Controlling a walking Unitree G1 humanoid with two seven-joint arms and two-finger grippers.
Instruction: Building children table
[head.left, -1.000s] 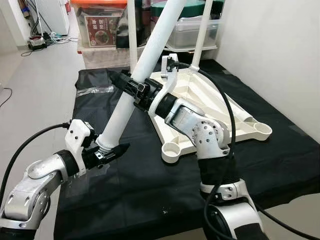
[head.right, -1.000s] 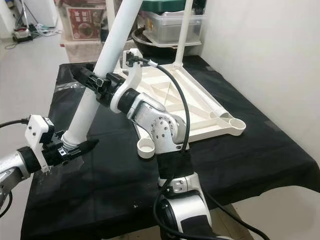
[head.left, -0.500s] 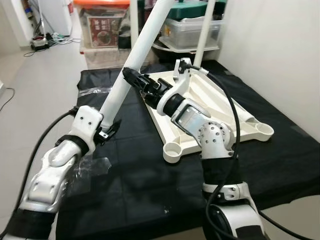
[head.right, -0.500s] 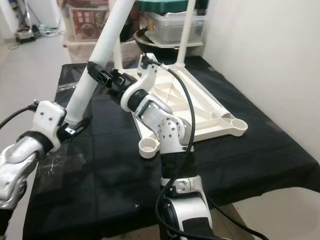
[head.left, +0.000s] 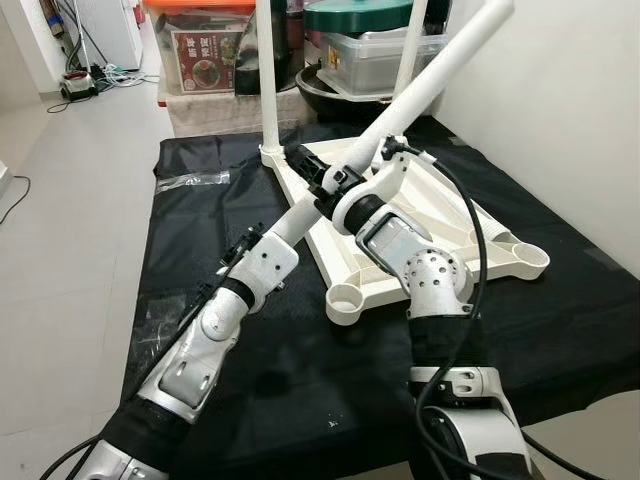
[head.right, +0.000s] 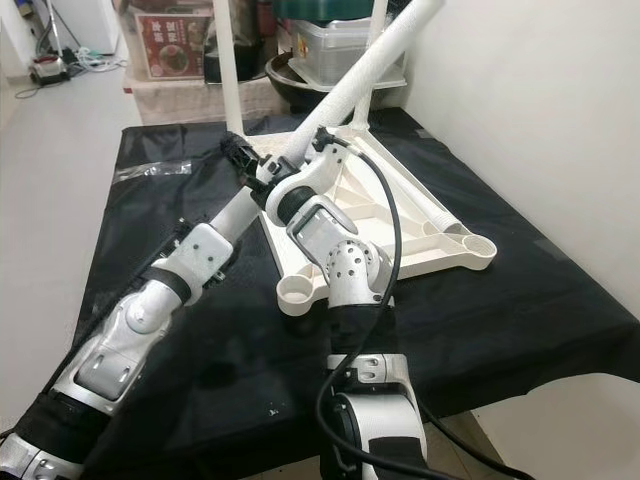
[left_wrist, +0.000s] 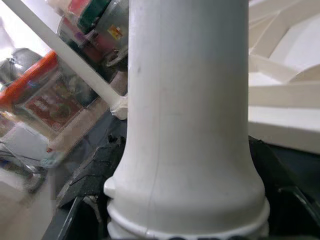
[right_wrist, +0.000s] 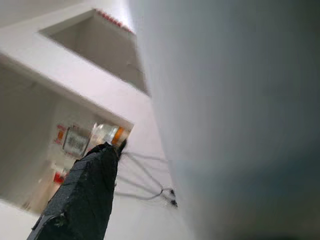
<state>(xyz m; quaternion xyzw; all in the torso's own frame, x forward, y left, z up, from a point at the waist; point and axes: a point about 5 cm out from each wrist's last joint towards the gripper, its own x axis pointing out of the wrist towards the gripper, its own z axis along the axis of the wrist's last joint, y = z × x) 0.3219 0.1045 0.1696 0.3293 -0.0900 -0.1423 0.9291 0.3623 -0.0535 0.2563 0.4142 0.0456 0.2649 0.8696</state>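
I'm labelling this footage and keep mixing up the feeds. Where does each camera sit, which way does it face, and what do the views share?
Left eye, right eye: on the head, looking forward and down at the upturned tabletop on black cloth; both silver arms show.
Left wrist: looks along the left hand at the white leg.
Right wrist: looks along the right hand, one black finger beside the leg.
Shared: the leg, gripped by both hands.

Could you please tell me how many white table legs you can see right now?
4: one held leg slants across both grippers; two legs stand upright at the tabletop's far corners, left and right; one lies on the tabletop along its right edge. Others may be hidden.
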